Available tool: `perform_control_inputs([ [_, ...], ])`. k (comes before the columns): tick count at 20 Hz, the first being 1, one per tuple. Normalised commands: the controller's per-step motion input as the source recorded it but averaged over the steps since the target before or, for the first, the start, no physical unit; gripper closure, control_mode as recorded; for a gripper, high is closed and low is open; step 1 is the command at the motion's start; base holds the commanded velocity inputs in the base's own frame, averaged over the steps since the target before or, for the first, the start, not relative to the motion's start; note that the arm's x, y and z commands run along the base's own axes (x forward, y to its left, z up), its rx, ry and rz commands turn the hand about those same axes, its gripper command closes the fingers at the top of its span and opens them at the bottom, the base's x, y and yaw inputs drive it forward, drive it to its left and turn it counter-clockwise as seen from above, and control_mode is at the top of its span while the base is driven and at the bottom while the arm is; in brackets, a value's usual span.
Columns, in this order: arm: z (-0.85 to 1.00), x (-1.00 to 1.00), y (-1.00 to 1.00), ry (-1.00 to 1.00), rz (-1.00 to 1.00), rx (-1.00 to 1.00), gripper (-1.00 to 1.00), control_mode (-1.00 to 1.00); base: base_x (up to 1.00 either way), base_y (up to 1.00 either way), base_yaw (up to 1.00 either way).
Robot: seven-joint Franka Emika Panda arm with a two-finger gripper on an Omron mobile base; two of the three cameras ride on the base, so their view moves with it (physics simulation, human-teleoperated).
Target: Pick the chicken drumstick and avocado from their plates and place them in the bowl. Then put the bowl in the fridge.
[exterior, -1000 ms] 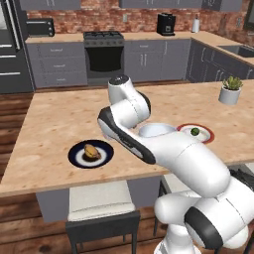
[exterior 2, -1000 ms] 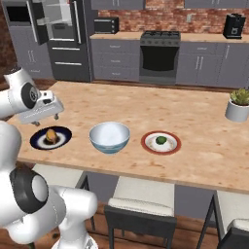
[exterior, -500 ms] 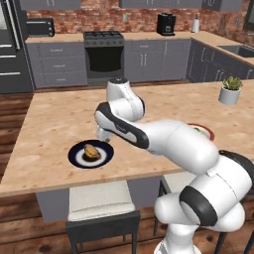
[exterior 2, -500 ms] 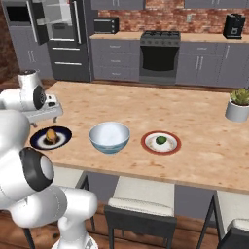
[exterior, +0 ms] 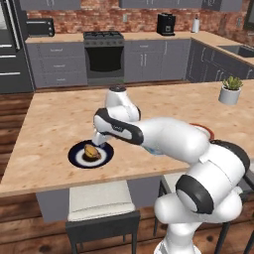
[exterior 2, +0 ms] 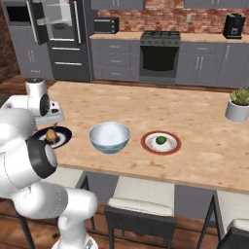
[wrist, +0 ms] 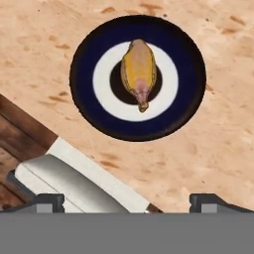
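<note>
The fingers point(wrist: 127, 198) are seen spread wide and empty at the bottom of the hand view, one tip at either side, with nothing between them. They are held higher than the chicken drumstick point(wrist: 139, 73), which lies lengthwise at the centre of the navy plate point(wrist: 89, 111); the hand is judged to be so placed that a straight descent would bring the fingers down short of the meat. In the left base view the hand is partly hidden behind the arm's own link, just above the same plate point(exterior: 77, 158) and drumstick point(exterior: 91, 152).

The plate is set near the front edge of the wooden surface point(exterior 2: 194, 112), with a padded stool point(wrist: 74, 181) below that edge. The bowl point(exterior 2: 109, 137) stands just beside the plate, between it and the red-rimmed plate point(exterior 2: 148, 146) on which the avocado point(exterior 2: 161, 141) rests; the drumstick's path to the bowl is judged short and unobstructed. A potted plant point(exterior 2: 238, 104) stands well apart at the far end of the surface. The fridge point(exterior 2: 61, 39) is seen across the room beyond the surface. No part of the task appears completed.
</note>
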Motion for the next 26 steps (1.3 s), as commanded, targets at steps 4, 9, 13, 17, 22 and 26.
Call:
perform_control_inputs([
  [4, -0.25, 0.22, 0.30, 0.00, 0.00, 0.00, -1.00, -1.00, 0.00, 0.00, 0.00],
  [9, -0.21, 0.19, 0.29, 0.00, 0.00, 0.00, -1.00, -1.00, 0.00, 0.00, 0.00],
  [13, -0.22, 0.26, 0.27, 0.00, 0.00, 0.00, -1.00, -1.00, 0.00, 0.00, 0.00],
  [17, -0.22, 0.36, 0.17, 0.00, 0.00, 0.00, -1.00, -1.00, 0.00, 0.00, 0.00],
  [22, -0.23, 0.36, 0.10, 0.00, 0.00, -0.04, -1.00, -1.00, 0.00, 0.00, 0.00],
  [26, -0.29, 0.32, 0.05, 0.00, 0.00, -0.09, -1.00, -1.00, 0.00, 0.00, 0.00],
])
